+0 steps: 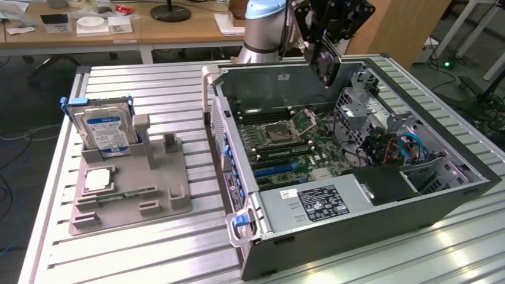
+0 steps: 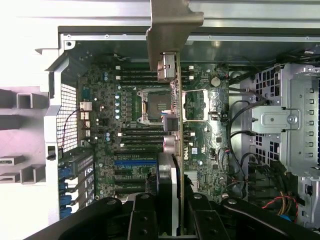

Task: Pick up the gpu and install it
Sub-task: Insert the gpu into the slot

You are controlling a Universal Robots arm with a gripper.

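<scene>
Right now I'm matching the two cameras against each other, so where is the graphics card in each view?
Exterior view: the graphics card hangs from the end effector near the top of the picture, above the far wall of the open computer case.
Wrist view: the graphics card runs edge-on through the middle, across the motherboard, gripped by the end effector.
Shared landmark: the processor socket.

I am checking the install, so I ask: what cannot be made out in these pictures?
- The slot beneath the gpu: wrist view, the card covers it.
- Upper part of the gripper: exterior view, cut off by the top edge.
- The power supply label text: exterior view, too small.
</scene>
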